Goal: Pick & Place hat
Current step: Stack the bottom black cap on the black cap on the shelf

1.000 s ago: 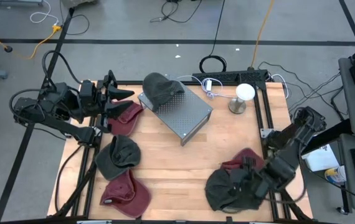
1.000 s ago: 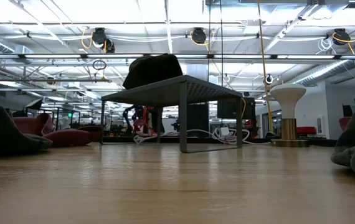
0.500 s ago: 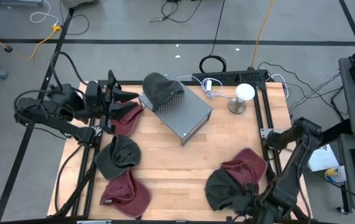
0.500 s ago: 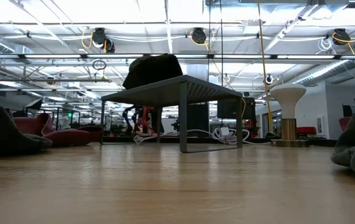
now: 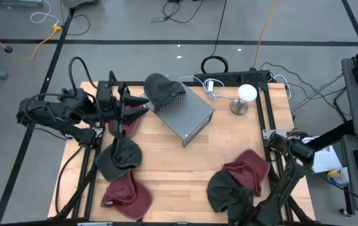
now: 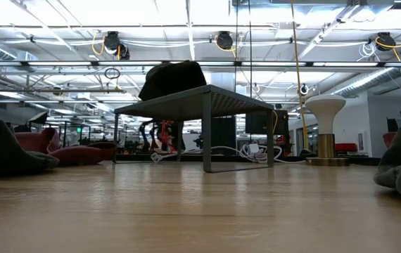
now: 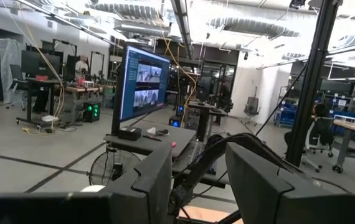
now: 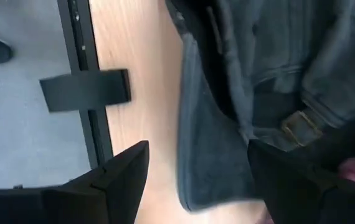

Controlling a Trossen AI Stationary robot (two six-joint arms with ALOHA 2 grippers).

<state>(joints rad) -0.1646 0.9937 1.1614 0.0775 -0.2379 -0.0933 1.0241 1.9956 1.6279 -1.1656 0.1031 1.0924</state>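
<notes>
A dark grey hat point(image 5: 163, 90) sits on top of a grey metal stand point(image 5: 185, 114); in the low view that hat point(image 6: 176, 77) sits on the stand's far end. My left gripper point(image 5: 140, 103) is open, hovering level at the table's left, pointing at the stand, above a maroon hat point(image 5: 124, 123). My right gripper point(image 8: 197, 149) is open at the near edge, its fingers either side of the edge of another dark grey hat point(image 8: 271, 81), which lies flat near right point(image 5: 226, 188) beside a maroon hat point(image 5: 249, 168). The left wrist view shows my left gripper point(image 7: 199, 155), my right arm, a bit of the table and the room. My right gripper points down over the near edge of the dark grey hat, by its buckled strap point(image 8: 296, 121). One finger point(image 8: 289, 180) stands in front of the cloth, the other point(image 8: 124, 180) over bare wood. Whether either touches the hat I cannot tell.
Two more hats lie near left: a dark one point(image 5: 119, 157) and a maroon one point(image 5: 127, 196). A white round-topped stand point(image 5: 243, 99) is at the far right. Bare wood lies in the middle point(image 5: 179, 169). Black frame rails point(image 5: 270, 125) line the table's sides.
My right arm has swung toward the near edge: its gripper went from above the near-right hats to the table's near edge and turned about. My left gripper has moved toward the stand, staying open. No hat has moved.
</notes>
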